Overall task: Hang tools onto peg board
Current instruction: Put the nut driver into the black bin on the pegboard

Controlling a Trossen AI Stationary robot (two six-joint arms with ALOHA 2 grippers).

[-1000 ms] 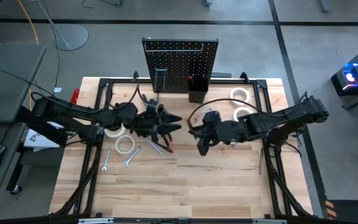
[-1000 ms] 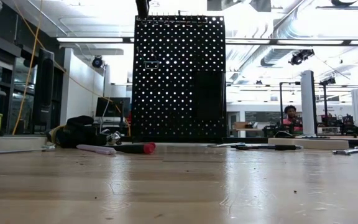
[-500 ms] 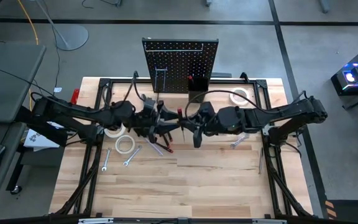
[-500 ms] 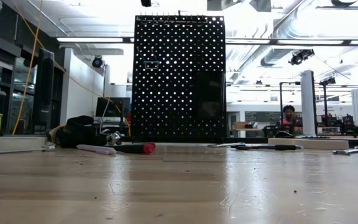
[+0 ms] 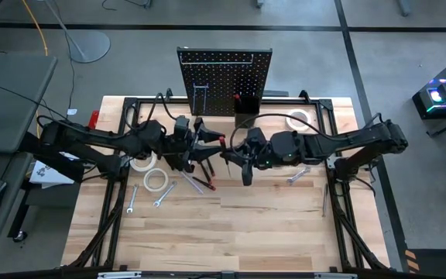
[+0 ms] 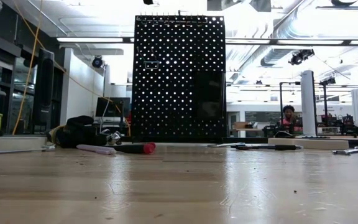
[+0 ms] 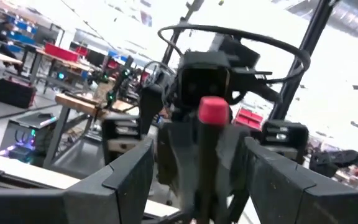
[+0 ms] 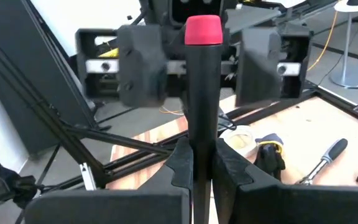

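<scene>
High view: the two arms are meeting in front of the peg board [image 5: 224, 81], just short of its foot. The right gripper [image 5: 228, 154] is clamping a screwdriver [image 5: 217, 144], whose long axis is standing roughly upright, red cap pointing up. The left gripper is standing wide, holding nothing, left of the tool. Both are about equally near the board; only the right one is carrying anything. Other tools, tape rolls [image 5: 155, 180] and wrenches [image 5: 162, 195], are lying on the table [image 5: 231, 225], farther from the board.

Low view: the board is standing upright at the table's far side; neither gripper is showing here.

Left wrist view: the left fingers [image 7: 129, 174] are spread apart, and the red cap [image 7: 214, 111] is sitting between them, side-on, the right arm behind it.

Right wrist view: the right fingers [image 8: 182, 158] are pinching the dark shaft [image 8: 202, 106], cap up above them. A handover looks likely, and it is turning on that cap staying centred between the left gripper's open jaws.
</scene>
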